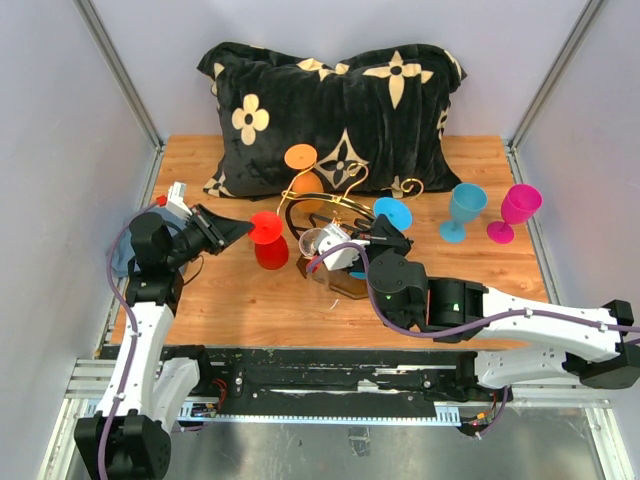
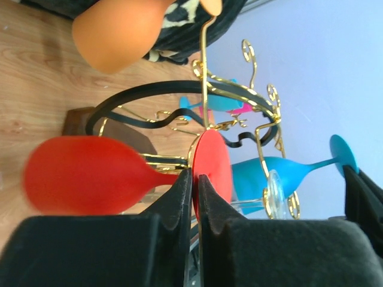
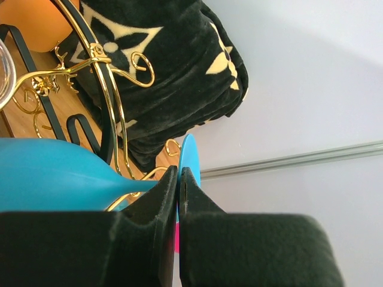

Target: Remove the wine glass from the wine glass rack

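Note:
The gold wire wine glass rack [image 1: 352, 176] stands on its dark base mid-table, in front of the pillow. An orange glass [image 1: 303, 170], a clear glass [image 1: 312, 242] and a blue glass [image 1: 392, 212] hang on it. My left gripper [image 1: 245, 232] is shut on the foot of a red wine glass [image 1: 268, 242], held at the rack's left side; the left wrist view shows the jaws [image 2: 194, 176] pinching the red foot [image 2: 213, 162], rack [image 2: 137, 92] behind. My right gripper [image 1: 388, 232] is shut on the blue glass's foot [image 3: 190, 158], its bowl [image 3: 48, 176] among the rack wires [image 3: 108, 89].
A black pillow with cream flowers [image 1: 330, 100] lies behind the rack. A light-blue glass [image 1: 463, 210] and a magenta glass [image 1: 516, 210] stand upright on the table at the right. Grey walls close in the left, right and back sides.

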Controlling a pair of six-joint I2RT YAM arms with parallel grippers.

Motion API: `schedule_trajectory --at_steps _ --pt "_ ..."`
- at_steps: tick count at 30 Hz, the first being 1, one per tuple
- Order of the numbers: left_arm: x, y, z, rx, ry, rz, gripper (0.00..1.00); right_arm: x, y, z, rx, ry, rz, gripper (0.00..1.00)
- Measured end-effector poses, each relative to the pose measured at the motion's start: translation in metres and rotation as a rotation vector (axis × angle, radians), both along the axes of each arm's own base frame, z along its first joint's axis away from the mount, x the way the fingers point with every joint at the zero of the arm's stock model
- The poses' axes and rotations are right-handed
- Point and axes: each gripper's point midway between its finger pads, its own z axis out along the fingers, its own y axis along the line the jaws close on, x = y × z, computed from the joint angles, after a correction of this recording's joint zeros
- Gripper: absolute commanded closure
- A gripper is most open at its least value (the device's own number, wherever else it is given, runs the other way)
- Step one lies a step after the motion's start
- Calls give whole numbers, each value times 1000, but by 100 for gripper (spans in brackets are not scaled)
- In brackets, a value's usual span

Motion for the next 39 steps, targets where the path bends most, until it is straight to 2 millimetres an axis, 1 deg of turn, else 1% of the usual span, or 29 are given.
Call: schedule_trajectory --at_steps 3,8,12,14,21,25,29,35,39 --pt "1 -4 6 -12 -23 -13 99 1 0 1 2 -3 -3 99" --pt "1 -5 11 -13 -36 -17 99 2 0 3 4 -7 -3 99" --pt "0 -7 21 -4 -47 -33 99 2 0 3 6 -8 -2 99" --pt "-1 -8 23 4 -40 -43 99 2 0 4 8 -8 -2 99" --pt "-9 -7 16 55 -5 -54 99 2 -1 5 15 -8 4 99" --pt "-19 -8 16 67 0 -62 99 2 -4 8 28 -10 2 99" --pt "-23 -11 18 50 2 -90 99 2 -8 11 45 -13 2 99" --pt "-22 -19 10 -27 32 -127 99 1 -9 13 58 -15 4 99" --pt "-17 -27 11 -66 40 -148 100 2 -7 11 54 -14 6 99"
